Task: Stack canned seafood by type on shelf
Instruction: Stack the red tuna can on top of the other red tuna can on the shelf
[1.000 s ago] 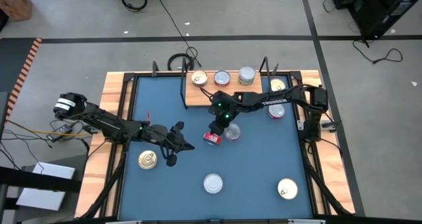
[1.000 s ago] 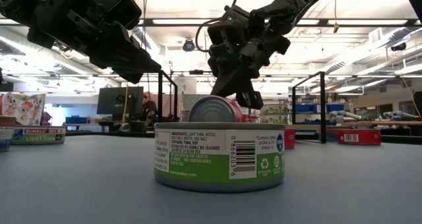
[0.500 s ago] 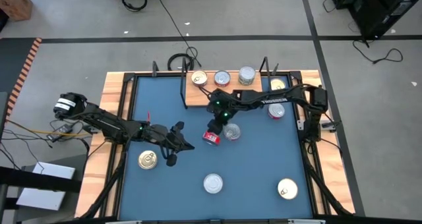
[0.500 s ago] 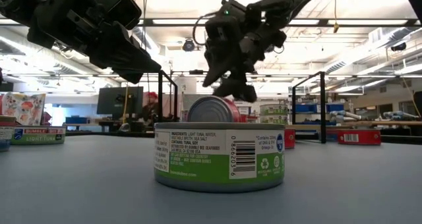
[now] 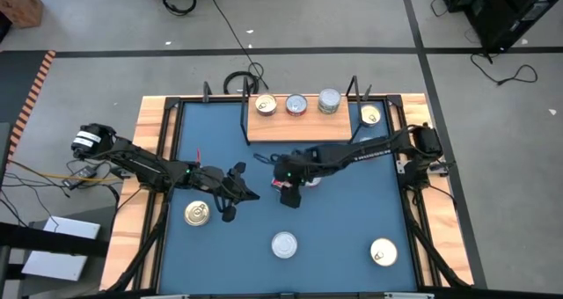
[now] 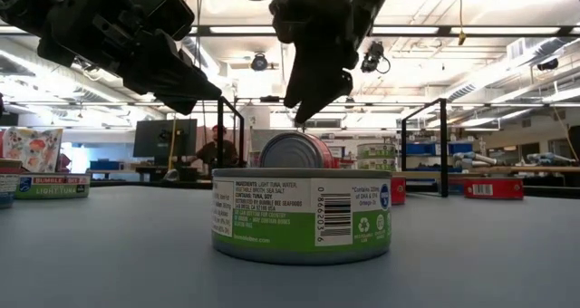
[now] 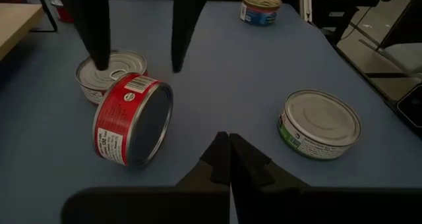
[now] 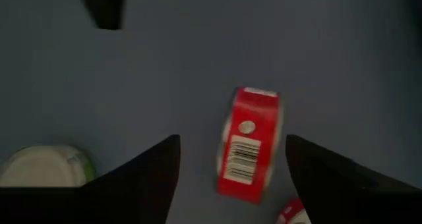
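High view: the right gripper hangs over mid-table, fingers spread wide, above a red-sided tin lying on its edge, ungrasped. Left gripper, clenched empty, waits just left.

The counter has a blue surface with a light wood rim. The tin on its side has red sides with a white label and a barcode, and the tin in front wears a green and white label. The shelf is pale wood with black wire, and it carries three tins.
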